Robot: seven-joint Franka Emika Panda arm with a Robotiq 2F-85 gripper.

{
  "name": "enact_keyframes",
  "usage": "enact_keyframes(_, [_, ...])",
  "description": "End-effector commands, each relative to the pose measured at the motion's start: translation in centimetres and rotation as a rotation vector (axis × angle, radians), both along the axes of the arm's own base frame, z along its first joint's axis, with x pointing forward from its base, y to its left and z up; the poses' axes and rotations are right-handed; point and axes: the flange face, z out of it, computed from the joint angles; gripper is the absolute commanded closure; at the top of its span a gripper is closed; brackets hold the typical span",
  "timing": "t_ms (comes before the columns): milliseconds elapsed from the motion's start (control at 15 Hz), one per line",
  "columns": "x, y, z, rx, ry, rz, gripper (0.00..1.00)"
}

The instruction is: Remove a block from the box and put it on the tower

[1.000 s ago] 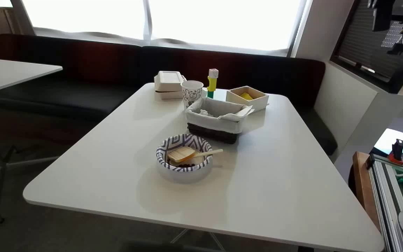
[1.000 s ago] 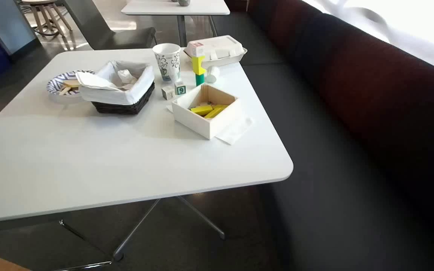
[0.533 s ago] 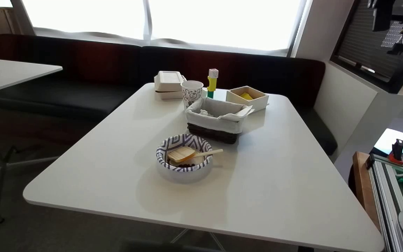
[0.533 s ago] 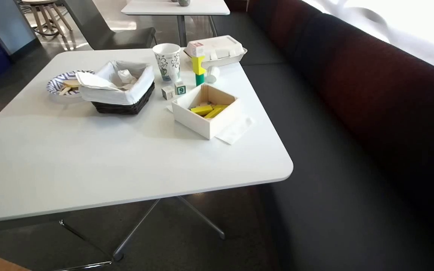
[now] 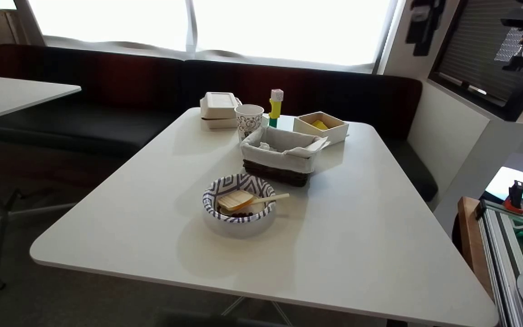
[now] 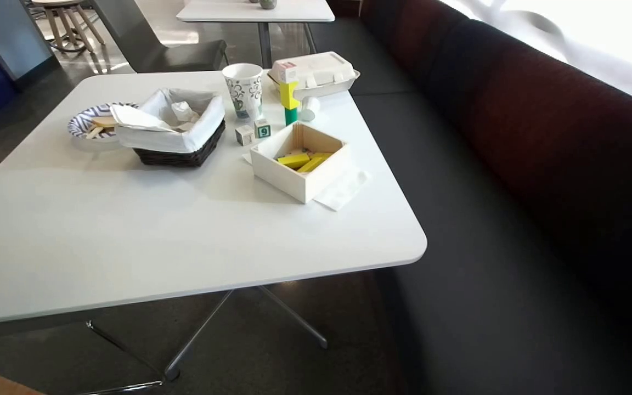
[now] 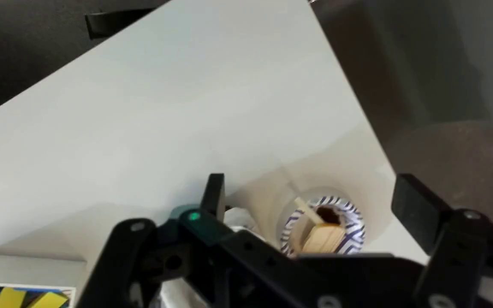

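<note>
The box is a pale wooden open box on the table, also seen in an exterior view. It holds several yellow blocks. In the wrist view the box is cut off at the lower left, with yellow and blue pieces inside. The tower stands upright behind the box: green below, yellow in the middle, a whitish letter block on top. The tower also shows in an exterior view and is out of the wrist view. My gripper is open and empty, high above the table, away from box and tower.
A cloth-lined dark basket stands near the box, with a patterned bowl beyond it. A paper cup, a clamshell container, two loose letter blocks and a small white cylinder surround the tower. A dark bench borders the table.
The dark gripper part at the top right of an exterior view has moved left, further into the picture. The box, the tower and the other objects have not moved.
</note>
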Motion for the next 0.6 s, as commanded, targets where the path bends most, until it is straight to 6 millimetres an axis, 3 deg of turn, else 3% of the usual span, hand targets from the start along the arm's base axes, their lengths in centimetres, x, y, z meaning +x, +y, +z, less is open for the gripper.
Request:
enact_keyframes(0, [4.5,-4.3,-4.1,-0.051,-0.008,-0.195,0.00])
enact_keyframes(533, [12.1,-13.5,-13.6,-0.247,-0.155,-0.600,0.00])
